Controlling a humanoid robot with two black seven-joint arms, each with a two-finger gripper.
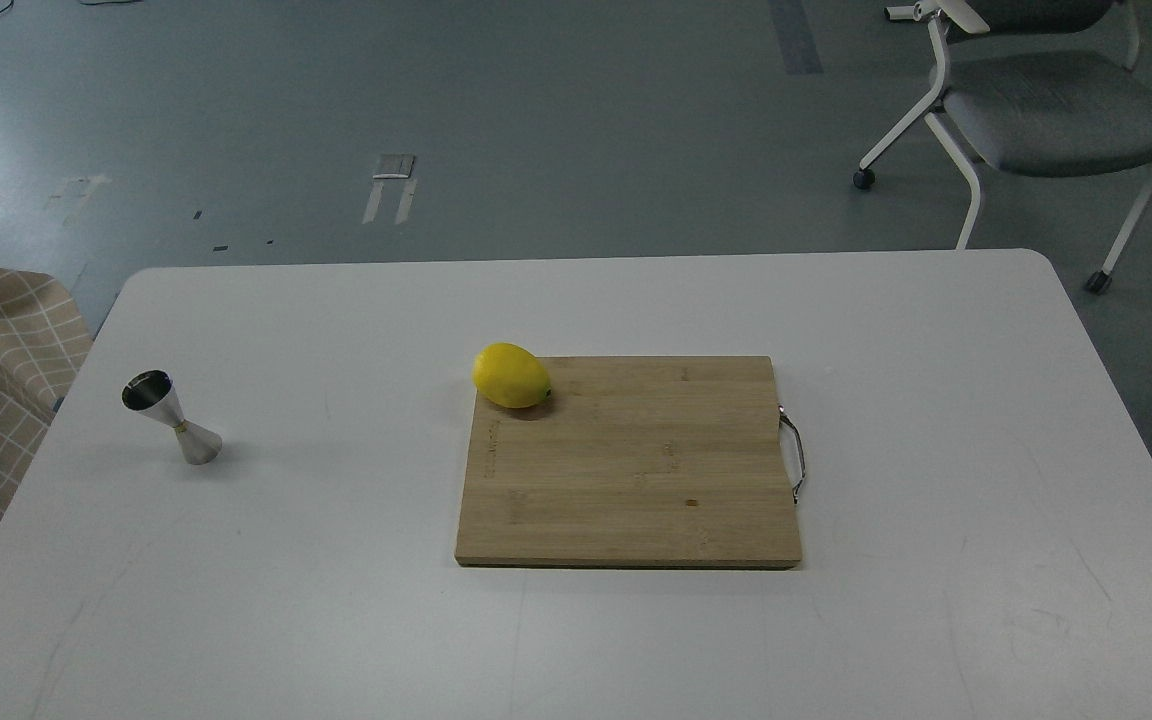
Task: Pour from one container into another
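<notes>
The small shiny stainless-steel hourglass-shaped jigger stands upright at the left side of the white rectangular table, its open upper cone facing up and its long axis vertical, well apart from everything else. In the head view, our only view, neither of our arms shows, so we cannot say whether either gripper is open or closed, nor which way the jigger lies from them; we judge the left arm the nearer, since the jigger sits on that side. The clear glass tumbler to pour from is nowhere in view. At the table's middle lies a rectangular bamboo cutting board with a yellow lemon on its far-left corner. Beyond are grey floor and a grey office chair.
</notes>
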